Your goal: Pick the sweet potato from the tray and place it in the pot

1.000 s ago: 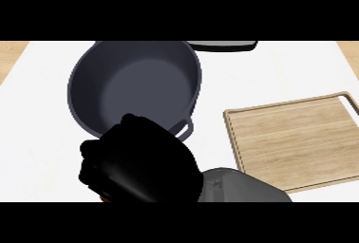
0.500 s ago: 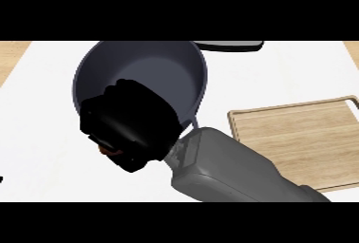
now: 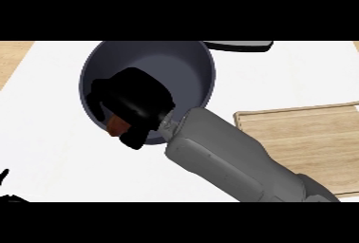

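Note:
A dark grey pot [image 3: 165, 66] stands on the white counter at upper centre. My right hand [image 3: 135, 100] hangs over the pot's near left rim, its forearm [image 3: 224, 156] coming in from the lower right. The hand is shut on the sweet potato [image 3: 118, 125], of which only a reddish-brown end shows below the fingers, right at the rim. The wooden tray [image 3: 316, 133] lies at the right with nothing on the part that shows. A small part of my left hand [image 3: 5, 179] shows at the lower left edge.
A flat black object [image 3: 238, 46] lies behind the pot at the top edge. The white counter [image 3: 49, 142] stretches left of the pot, with a wooden strip [image 3: 13, 54] at the far left.
My right hand has carried the sweet potato up and away from me, from the counter in front of the pot to over the pot's near left rim. The view has shifted a little.

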